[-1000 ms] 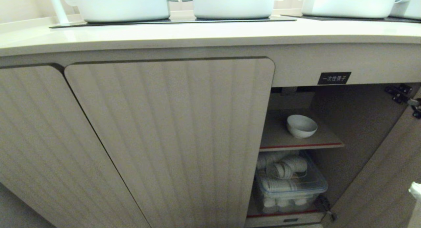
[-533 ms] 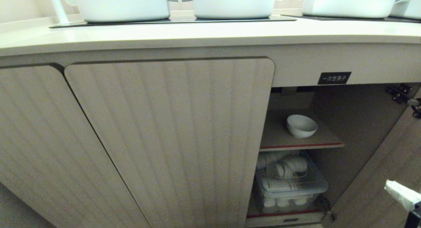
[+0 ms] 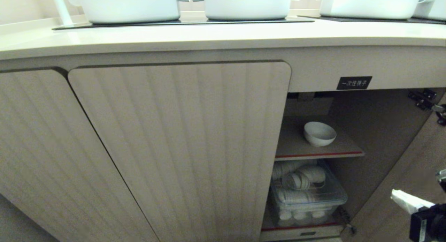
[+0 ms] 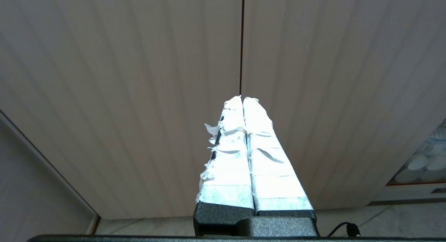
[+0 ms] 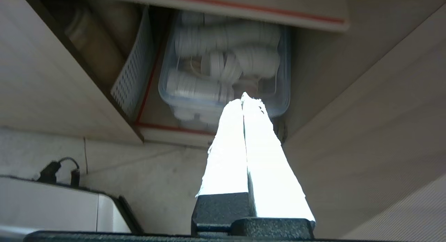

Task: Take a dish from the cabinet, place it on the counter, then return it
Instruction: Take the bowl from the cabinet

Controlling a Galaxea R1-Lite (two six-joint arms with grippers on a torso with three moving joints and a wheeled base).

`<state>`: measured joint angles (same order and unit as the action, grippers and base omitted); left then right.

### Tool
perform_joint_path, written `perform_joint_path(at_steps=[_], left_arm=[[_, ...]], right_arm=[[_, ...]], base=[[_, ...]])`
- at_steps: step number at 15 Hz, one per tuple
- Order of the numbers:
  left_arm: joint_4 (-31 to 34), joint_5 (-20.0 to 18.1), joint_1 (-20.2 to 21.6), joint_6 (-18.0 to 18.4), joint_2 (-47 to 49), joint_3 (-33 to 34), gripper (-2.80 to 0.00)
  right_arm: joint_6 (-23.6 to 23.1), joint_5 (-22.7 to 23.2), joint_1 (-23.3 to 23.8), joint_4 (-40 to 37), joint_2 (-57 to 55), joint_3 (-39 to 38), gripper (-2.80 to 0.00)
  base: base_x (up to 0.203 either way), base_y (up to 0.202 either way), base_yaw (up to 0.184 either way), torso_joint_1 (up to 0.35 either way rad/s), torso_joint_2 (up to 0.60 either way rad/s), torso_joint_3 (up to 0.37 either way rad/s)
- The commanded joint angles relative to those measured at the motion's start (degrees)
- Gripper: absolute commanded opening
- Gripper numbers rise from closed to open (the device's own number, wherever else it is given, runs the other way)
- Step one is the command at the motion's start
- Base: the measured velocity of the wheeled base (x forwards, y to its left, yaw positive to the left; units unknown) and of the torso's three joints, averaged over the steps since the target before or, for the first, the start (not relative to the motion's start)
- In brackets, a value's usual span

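Right gripper clenched, tape-wrapped, empty; glossy round dish well above jaws on flat shelf. Left gripper clenched too.

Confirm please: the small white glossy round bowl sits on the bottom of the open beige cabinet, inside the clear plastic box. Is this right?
Not right. The head view shows the small white glossy round bowl on the inner shelf of the open beige cabinet, above the clear plastic box, not inside it.

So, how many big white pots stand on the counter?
4 show: left pot, middle pot, right pot, and an edge of a fourth pot at far right. More may be out of view.
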<state>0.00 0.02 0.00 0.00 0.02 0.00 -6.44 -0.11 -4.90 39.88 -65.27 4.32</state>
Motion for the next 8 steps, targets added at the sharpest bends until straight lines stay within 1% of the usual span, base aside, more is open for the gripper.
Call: perform_joint_path(at_steps=[1,8], left_arm=[[0.0,0.0,0.0,0.0,0.0,0.0,-2.8],[0.0,0.0,0.0,0.0,0.0,0.0,-2.8]], right_arm=[[-0.1,0.0,0.0,0.4,-2.4,-0.2,-2.8],[-0.4,0.1,-0.1,1.1,-10.2,2.1,-2.8]], base=[[0.0,0.0,0.0,0.0,0.0,0.0],[0.0,0.0,0.0,0.0,0.0,0.0]])
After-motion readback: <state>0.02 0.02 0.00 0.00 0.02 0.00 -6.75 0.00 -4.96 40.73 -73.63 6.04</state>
